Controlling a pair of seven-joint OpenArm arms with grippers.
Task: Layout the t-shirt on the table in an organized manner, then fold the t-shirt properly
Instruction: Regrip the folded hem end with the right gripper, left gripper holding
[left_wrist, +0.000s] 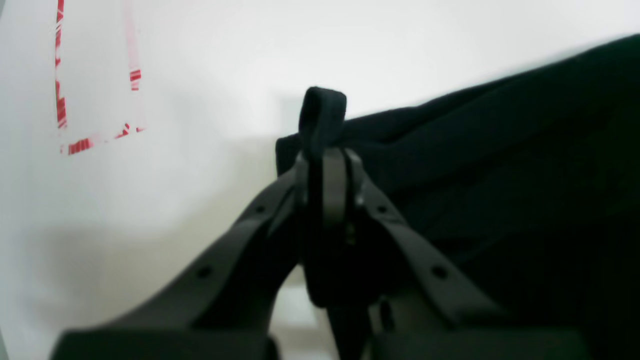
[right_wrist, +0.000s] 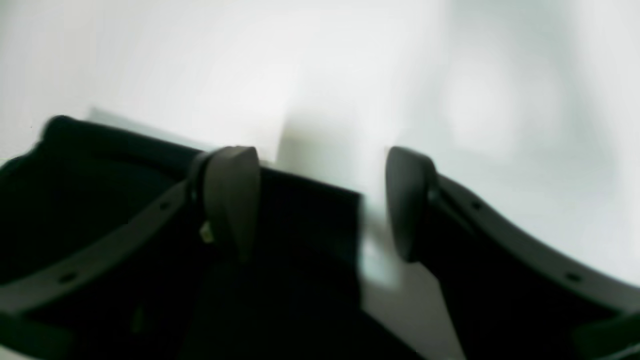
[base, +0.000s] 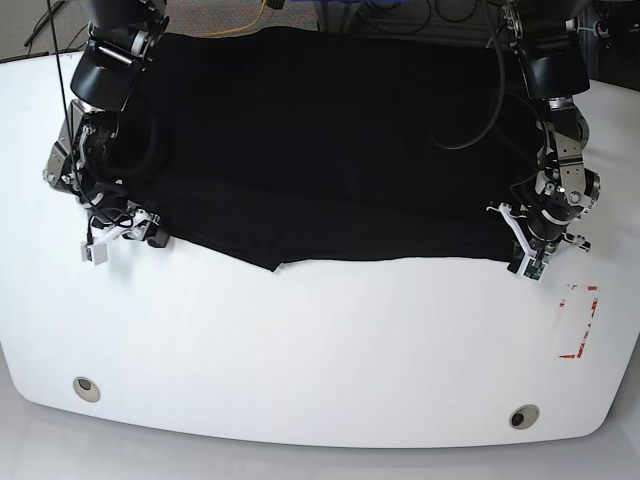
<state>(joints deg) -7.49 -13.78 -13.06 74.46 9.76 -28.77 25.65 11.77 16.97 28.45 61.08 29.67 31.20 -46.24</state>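
While the shirt (base: 330, 150) sprawls across the far half of the table (base: 300, 350), the left gripper (left_wrist: 325, 165) pinches its left corner; the right gripper (right_wrist: 320, 200) gapes empty at the right edge, so pulling now skews the hem.

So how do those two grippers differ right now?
The left gripper is shut on a pinch of the black t-shirt; the right gripper is open and holds nothing. The left sits by the red outline mark; the right doesn't. Both are at the shirt's front edge.

The t-shirt (base: 330, 150) ends just short of the base view's top edge
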